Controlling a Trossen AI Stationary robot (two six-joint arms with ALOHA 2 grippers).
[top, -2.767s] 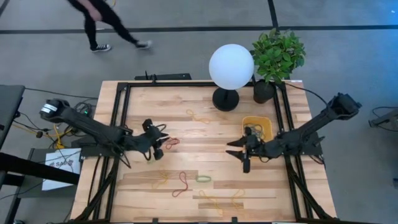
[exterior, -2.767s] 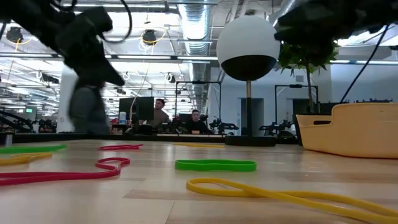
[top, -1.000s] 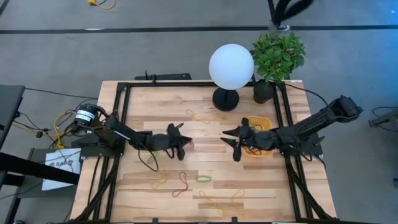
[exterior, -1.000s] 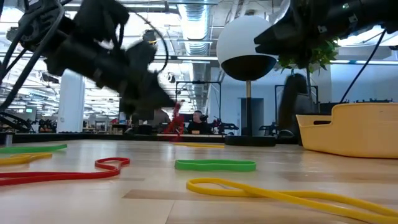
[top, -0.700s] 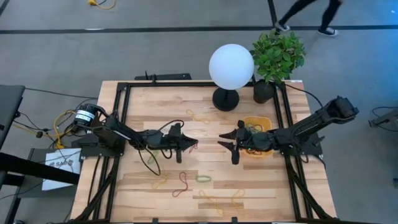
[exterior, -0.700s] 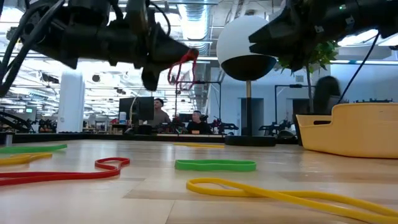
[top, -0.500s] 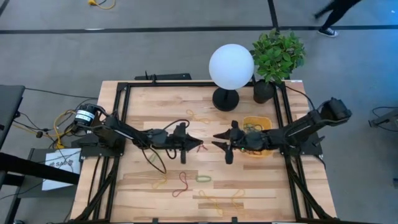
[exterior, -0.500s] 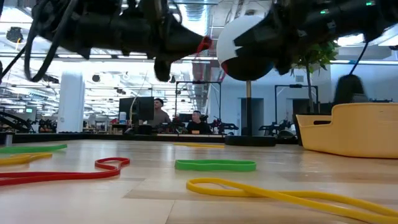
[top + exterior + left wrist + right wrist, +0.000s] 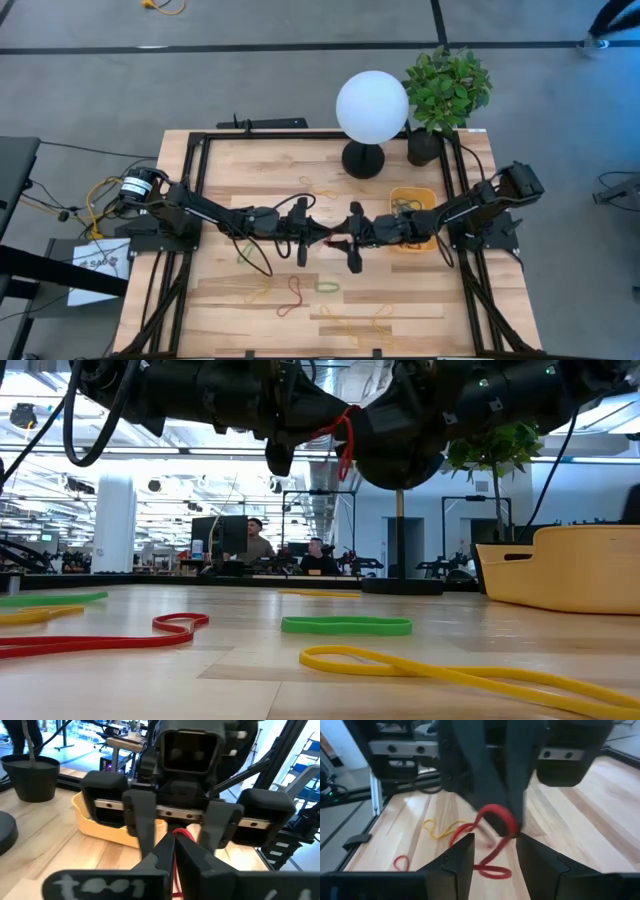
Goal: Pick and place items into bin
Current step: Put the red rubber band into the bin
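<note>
A red rubber band [image 9: 337, 241] hangs high over the middle of the table, with my left gripper [image 9: 323, 236] shut on it. My right gripper [image 9: 351, 238] faces the left one tip to tip. Its open fingers [image 9: 461, 861] stand on either side of the band [image 9: 493, 822]; whether they touch it I cannot tell. The yellow-orange bin [image 9: 421, 193] sits at the right, under my right arm. More bands lie flat on the wood: red [image 9: 292, 293], green [image 9: 328, 287] and yellow [image 9: 256, 292]. My left gripper pinches the red band's upper loop [image 9: 181, 836] between its two fingertips. The fingers lie level and point toward the table's right edge. The band [image 9: 346, 438] hangs slack below them, lifted well clear of the table.
A white globe lamp [image 9: 372, 108] and a potted plant [image 9: 446, 92] stand at the far edge. Black frame rails [image 9: 196, 190] run along the table's sides. In the low view, green [image 9: 345, 625], red [image 9: 100, 641] and yellow [image 9: 450, 671] bands lie near the front.
My left gripper has risen and gone toward the table's right with the red band, which now hangs clear of the table. My right gripper has come from over the bin toward the table's left, and its open fingers now flank the band.
</note>
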